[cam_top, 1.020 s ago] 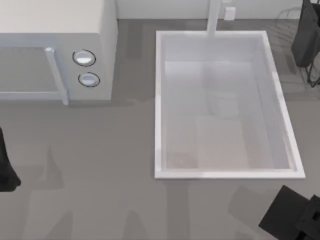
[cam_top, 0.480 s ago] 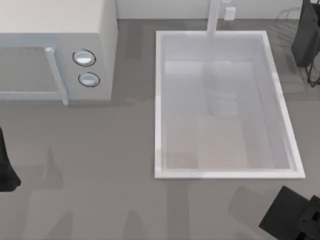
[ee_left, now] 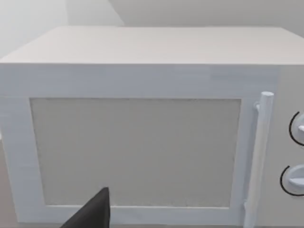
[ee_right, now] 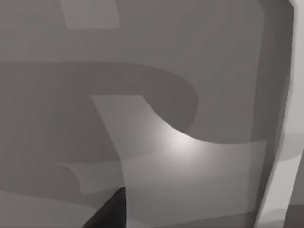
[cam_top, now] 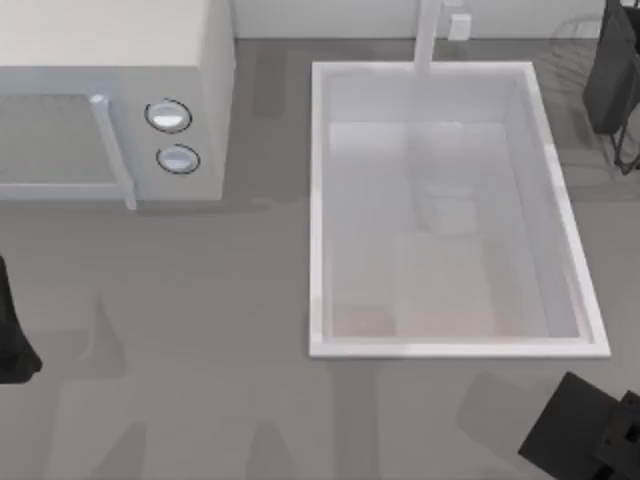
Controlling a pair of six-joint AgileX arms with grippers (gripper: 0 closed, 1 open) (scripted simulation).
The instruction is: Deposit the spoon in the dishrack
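Step in hand, by my judgement: the opening one. The spoon is not yet grasped and nothing has been carried to the dishrack.

My left arm point(cam_top: 12, 340) sits well to the left of the sink basin point(cam_top: 318, 200), at the edge of the surface point(cam_top: 200, 330). The left end effector point(ee_left: 95, 213) faces the door of the microwave point(cam_top: 205, 100), which stands left of the basin with its two round knobs point(cam_top: 168, 116) on the side nearest the basin. I cannot tell whether this end effector is spread or pressed together.

Just behind the basin's far rim stands the faucet point(cam_top: 430, 35), with a small white piece point(cam_top: 459, 25) touching or just beside it. I cannot tell whether that piece is the spoon, so the spoon's place is undetermined.

The dishrack point(cam_top: 580, 40) lies beyond the basin's far right corner, partly in view, with faint grey loops and a dark upright part.

My right arm point(cam_top: 585, 440) is just off the basin's near right corner. The right end effector point(ee_right: 111, 211) hangs over bare grey surface. I cannot tell its state either, and it grips nothing that I can see.

The next move calls for fixing the spoon's position first. Since the rack is on the basin's right, I judge the right arm better suited to the work. It should close on the handle with a firm pinch, since a thin utensil is liable to twist or slip.
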